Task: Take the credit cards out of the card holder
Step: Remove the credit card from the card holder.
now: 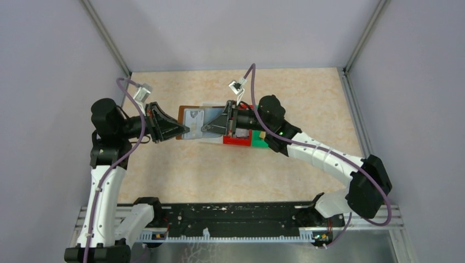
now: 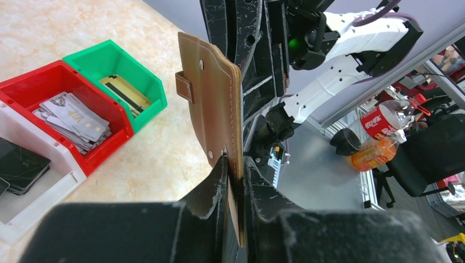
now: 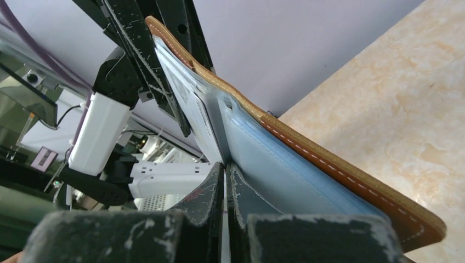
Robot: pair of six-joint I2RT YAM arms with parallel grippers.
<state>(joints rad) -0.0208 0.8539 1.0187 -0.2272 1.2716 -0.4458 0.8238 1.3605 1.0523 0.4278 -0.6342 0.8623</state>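
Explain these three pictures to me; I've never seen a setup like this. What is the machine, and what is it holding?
Two robot arms are bolted at the near edge of the table. One picture looks down from above; the other two come from cameras on the wrists. The arms hold an open brown card holder up between them: the left pincer clamps its leather edge, the right pincer is shut on a thin pale leaf inside, sleeve or card I cannot tell. On the table stand three bins: a red bin with silvery cards, a green bin with a gold card, a white bin with black cards.
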